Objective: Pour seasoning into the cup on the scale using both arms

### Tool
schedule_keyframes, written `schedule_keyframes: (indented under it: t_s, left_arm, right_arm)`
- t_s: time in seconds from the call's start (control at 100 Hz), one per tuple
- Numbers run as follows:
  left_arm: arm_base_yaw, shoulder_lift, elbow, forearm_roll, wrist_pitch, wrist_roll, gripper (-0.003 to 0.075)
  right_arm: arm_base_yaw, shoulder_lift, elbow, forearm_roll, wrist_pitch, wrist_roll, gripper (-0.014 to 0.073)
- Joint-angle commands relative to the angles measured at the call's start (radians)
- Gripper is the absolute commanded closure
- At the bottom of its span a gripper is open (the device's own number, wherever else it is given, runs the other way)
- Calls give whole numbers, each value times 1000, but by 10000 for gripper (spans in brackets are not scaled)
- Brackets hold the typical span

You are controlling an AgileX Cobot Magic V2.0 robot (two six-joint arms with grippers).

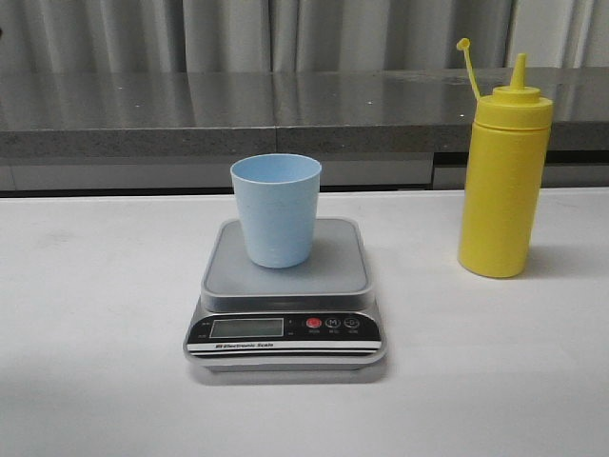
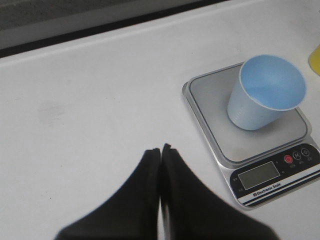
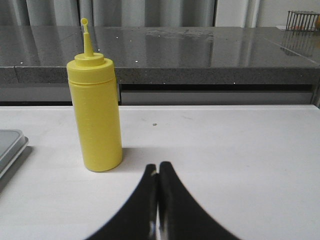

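The pale blue cup stands upright on the grey platform of the scale, slightly toward the platform's far side and about centred left to right. The scale sits in the middle of the white table, with its black front panel, blank display and red button facing the near edge. The yellow seasoning bottle stands upright on the table to the right of the scale, well apart from it and a little farther back, its nozzle uncapped and the thin cap strap sticking up to the left of the nozzle.

Neither arm appears in the front view. In the left wrist view the left gripper is clenched, its two black fingers pressed together with nothing between them. It hovers over bare table to the left of the scale, clear of both scale and cup. In the right wrist view the right gripper is likewise closed on nothing, fingers meeting at the tips. The bottle stands ahead of it and off to its left, apart from the fingertips, with a corner of the scale just visible to the left of the bottle. A grey stone-look counter runs along behind the table.
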Motion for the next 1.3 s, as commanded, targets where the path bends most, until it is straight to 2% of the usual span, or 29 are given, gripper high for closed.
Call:
schedule_keyframes:
  t_s: [0.0, 0.26, 0.68, 0.87, 1.29]
  left_arm:
    - [3, -92, 40, -21, -113, -10, 741]
    - [3, -339, 232, -21, -258, -10, 741]
    - [3, -618, 445, -35, -320, -19, 741]
    - [3, -683, 482, -35, -324, -19, 741]
    - [3, -687, 486, -35, -317, -19, 741]
  right_arm:
    - [1, -20, -17, -13, -75, -2, 662]
    - [1, -20, -17, -13, -75, -2, 662]
    - [1, -20, -17, -13, -75, -2, 662]
    - [1, -20, -17, -13, -75, -2, 662]
    - [2, -18, -34, -13, -120, -2, 662]
